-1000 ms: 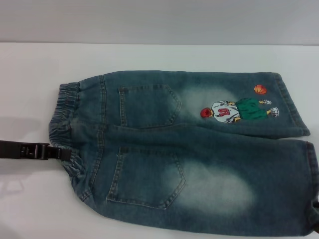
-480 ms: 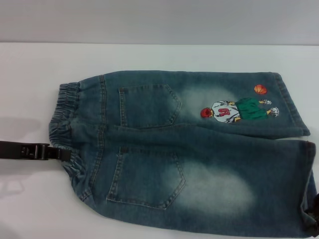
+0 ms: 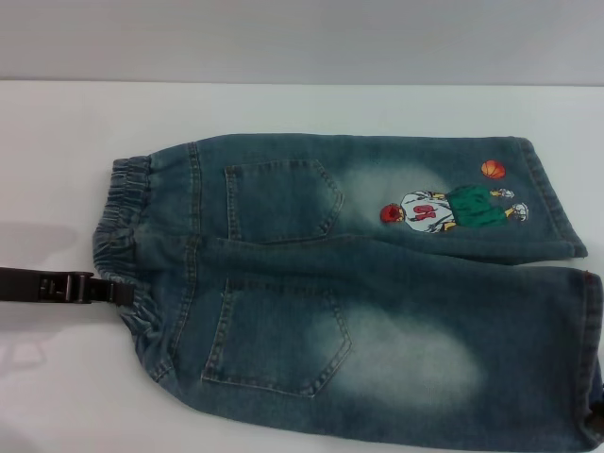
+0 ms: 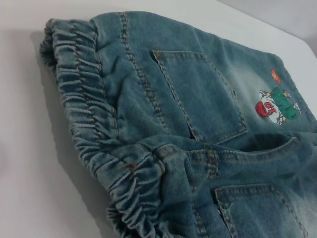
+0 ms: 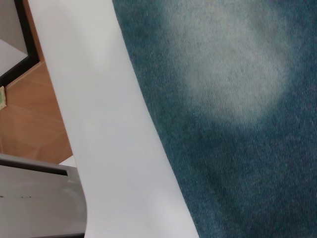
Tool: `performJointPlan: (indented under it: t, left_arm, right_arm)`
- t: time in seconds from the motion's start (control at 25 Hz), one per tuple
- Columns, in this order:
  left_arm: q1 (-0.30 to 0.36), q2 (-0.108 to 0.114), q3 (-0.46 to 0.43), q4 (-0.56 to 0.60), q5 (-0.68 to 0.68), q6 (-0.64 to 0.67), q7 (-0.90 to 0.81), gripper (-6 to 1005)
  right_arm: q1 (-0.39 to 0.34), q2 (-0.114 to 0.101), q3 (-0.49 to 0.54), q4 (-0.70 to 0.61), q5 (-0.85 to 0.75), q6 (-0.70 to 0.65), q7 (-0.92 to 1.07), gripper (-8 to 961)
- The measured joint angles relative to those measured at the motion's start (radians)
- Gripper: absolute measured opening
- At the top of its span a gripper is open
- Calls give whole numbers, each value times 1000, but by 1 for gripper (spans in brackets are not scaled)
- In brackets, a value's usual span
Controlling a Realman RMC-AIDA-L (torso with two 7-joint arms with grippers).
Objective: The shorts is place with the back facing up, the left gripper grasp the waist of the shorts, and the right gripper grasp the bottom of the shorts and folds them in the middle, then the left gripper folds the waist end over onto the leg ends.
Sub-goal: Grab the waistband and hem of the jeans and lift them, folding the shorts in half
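The shorts [image 3: 359, 283] lie flat on the white table [image 3: 302, 109], back pockets up. The gathered waist [image 3: 123, 226] is at the left and the two leg hems [image 3: 557, 203] are at the right. The far leg bears the cartoon player [image 3: 439, 209]. My left gripper [image 3: 121, 291] reaches in low from the left edge, its tip against the near part of the waist. The left wrist view shows the ruffled waist [image 4: 94, 124] close up. My right gripper [image 3: 597, 425] is only a dark shape at the near hem's corner. The right wrist view shows a bleached patch on the shorts [image 5: 237, 124].
The table's near edge [image 5: 109, 124] runs beside the near leg, with wooden floor [image 5: 29, 124] below it. Bare white tabletop lies behind and to the left of the shorts. A grey wall [image 3: 302, 38] stands at the back.
The dark shape of the right gripper at the near hem's corner grew, then shrank back toward the corner. The near hem shifted slightly. The left arm has not moved.
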Motion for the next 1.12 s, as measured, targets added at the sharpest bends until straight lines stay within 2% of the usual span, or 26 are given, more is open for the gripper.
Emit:
performJointPlan:
  t: [0.2,0.48,0.8,1.12]
  left_arm:
    - [-1,0,-3,0,0,1,2,32]
    - [-1,0,-31,5,-8,-5,0,32]
    - [10,7,-82,11,-84,-10,5,32]
    - [33,2,-123,-1,-164,-60,59,32]
  right_arm:
    - [-4,1,0,0,1,1,-9,5]
    - [-55,11,67,-82,84,25,-78,0]
    - [-97,2,296,-119,260,59,-204,-1]
    - [-133,10,323,-108,432,146,-245,-2]
